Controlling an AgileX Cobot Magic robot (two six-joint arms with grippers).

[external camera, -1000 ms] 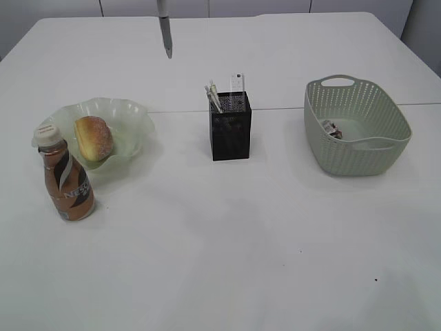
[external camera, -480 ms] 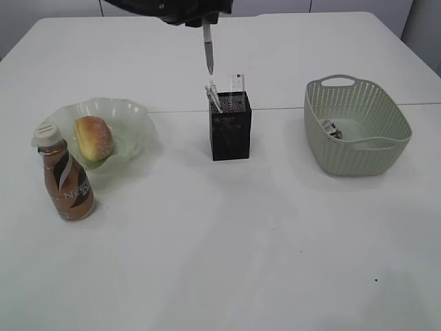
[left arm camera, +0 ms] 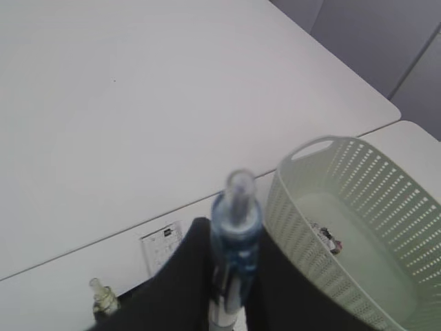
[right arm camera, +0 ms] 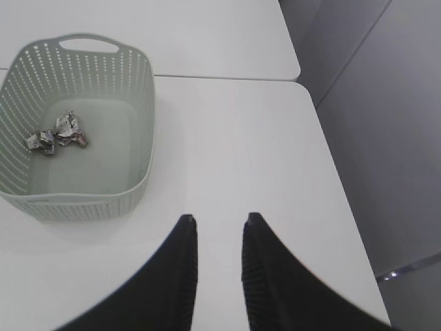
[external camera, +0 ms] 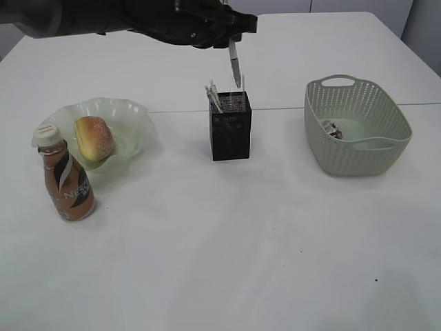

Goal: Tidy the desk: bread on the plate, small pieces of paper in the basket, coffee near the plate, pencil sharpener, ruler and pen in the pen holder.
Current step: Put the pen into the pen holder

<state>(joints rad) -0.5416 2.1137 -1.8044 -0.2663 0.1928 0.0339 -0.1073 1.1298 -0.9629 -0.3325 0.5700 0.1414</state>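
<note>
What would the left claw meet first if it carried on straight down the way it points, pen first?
Probably the pen holder: the left claw holds the pen tip-down just above its open top. Depth is unclear, so it could still miss the rim.

White desk holds four items

A plain white desk [external camera: 227, 241], crossed by a thin seam, carries a brown coffee [external camera: 65, 181] bottle at front left, a pale green plate [external camera: 134, 121] just behind it, a black pen holder [external camera: 231, 131] mid-table and a grey-green basket [external camera: 358, 148] at right
</note>
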